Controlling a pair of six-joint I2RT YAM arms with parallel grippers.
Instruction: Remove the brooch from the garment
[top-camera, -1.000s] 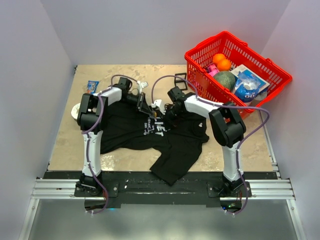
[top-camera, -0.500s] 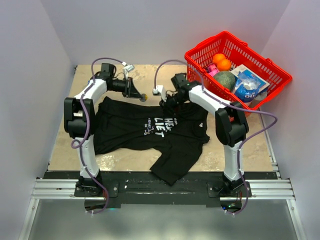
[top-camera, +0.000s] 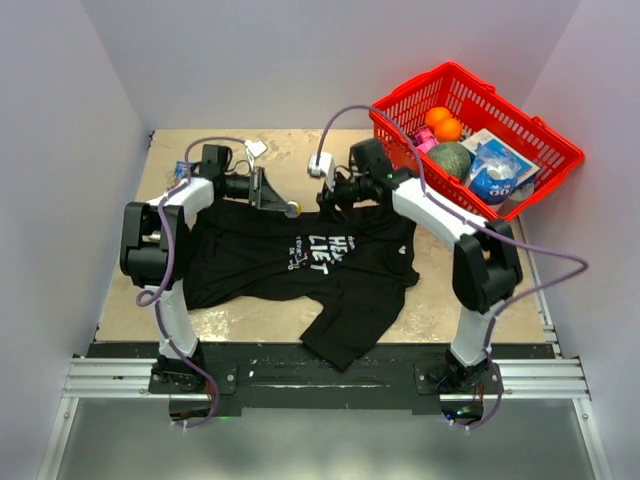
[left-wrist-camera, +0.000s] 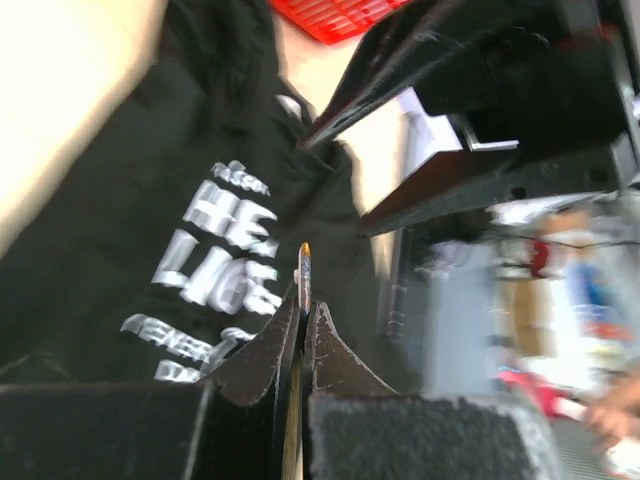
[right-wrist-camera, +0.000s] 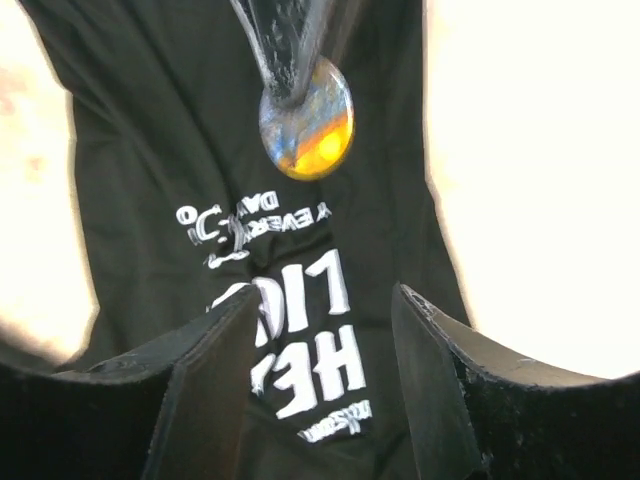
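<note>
The garment (top-camera: 250, 262), a black T-shirt with white lettering, lies spread on the table between the arms. My left gripper (top-camera: 286, 204) hangs well above the shirt's back edge, shut on the brooch (top-camera: 292, 209), a small round shiny piece. The left wrist view shows the brooch (left-wrist-camera: 304, 272) edge-on, sticking out of the pinched tips of the left gripper (left-wrist-camera: 308, 308). In the right wrist view the brooch (right-wrist-camera: 307, 120) hangs clear of the garment (right-wrist-camera: 150, 120), glinting orange and blue. My right gripper (top-camera: 328, 203) faces it from the right, open and empty (right-wrist-camera: 325, 295), over the lettering.
A red basket (top-camera: 560, 150) with oranges, a green melon and a blue bag stands at the back right, close behind the right arm. A small snack packet (top-camera: 182, 170) lies at the back left by the left arm. Walls close in the table on three sides.
The left gripper has carried the brooch up and back off the shirt's chest. The right gripper has opened, let go of the cloth and drawn back. The shirt has settled flat.
</note>
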